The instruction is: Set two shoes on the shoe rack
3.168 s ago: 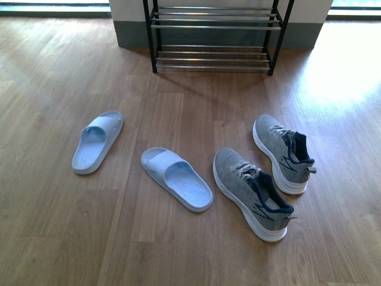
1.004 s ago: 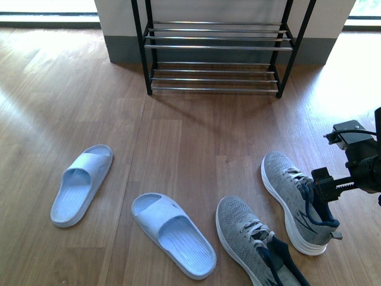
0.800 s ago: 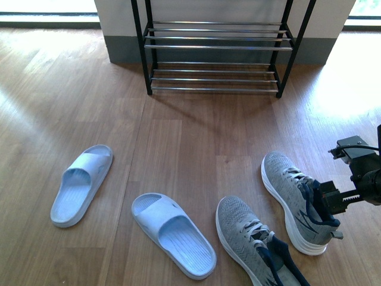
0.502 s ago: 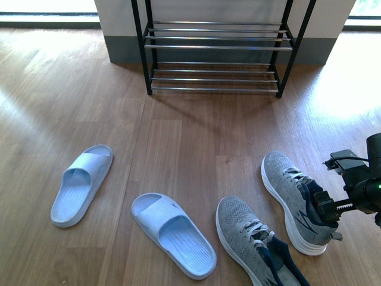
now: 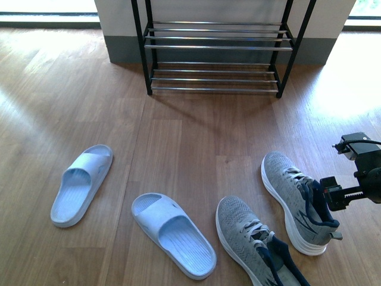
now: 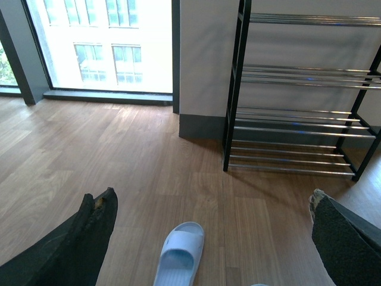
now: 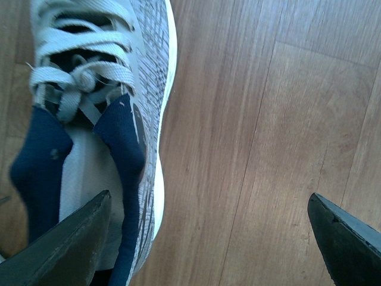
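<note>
Right gripper [image 5: 331,196] jaws apart, straddling sneaker [image 5: 290,189] outer edge; bare floor [image 5: 359,241] beyond

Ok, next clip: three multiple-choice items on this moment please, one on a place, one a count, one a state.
1. Where is the right gripper? A over the rack; B by the heel of the rightmost sneaker; C at the window.
2. How many shoes lie on the floor? A two; B three; C four.
3. The right gripper is: A shut on a lace; B open; C shut on a heel.
1 B: it hangs beside that heel. 2 C: left slide, right slide, near sneaker, rightmost sneaker. 3 B: its fingers stand wide apart.
</note>
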Controlling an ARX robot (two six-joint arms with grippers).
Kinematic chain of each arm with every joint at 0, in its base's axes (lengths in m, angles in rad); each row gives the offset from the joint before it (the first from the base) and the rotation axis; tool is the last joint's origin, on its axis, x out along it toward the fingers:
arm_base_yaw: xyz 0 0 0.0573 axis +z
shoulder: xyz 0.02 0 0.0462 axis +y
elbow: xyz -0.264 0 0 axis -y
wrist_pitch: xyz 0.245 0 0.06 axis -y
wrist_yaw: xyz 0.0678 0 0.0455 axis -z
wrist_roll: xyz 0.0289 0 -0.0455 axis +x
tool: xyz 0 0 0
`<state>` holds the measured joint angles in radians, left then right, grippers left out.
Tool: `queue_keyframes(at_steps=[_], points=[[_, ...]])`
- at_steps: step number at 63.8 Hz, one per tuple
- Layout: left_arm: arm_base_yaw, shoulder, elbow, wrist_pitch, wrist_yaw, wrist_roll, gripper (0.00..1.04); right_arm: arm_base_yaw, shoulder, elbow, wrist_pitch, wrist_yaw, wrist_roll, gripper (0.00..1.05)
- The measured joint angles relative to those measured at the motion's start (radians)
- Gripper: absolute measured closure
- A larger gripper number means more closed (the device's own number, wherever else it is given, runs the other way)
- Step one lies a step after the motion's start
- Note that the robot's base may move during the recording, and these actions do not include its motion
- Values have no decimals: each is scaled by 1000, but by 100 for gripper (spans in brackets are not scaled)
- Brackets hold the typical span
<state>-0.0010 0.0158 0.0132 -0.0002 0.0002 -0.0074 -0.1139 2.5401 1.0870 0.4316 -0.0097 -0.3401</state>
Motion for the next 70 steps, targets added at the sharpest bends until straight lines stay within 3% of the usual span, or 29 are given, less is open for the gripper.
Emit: queue_keyframes(at_steps=[43,70], points=[[0,0,0,0,0,0,9,11,177,117,-35,43,4,10],[0,0,0,0,0,0,9,55,214,155,-34,28,32,75]])
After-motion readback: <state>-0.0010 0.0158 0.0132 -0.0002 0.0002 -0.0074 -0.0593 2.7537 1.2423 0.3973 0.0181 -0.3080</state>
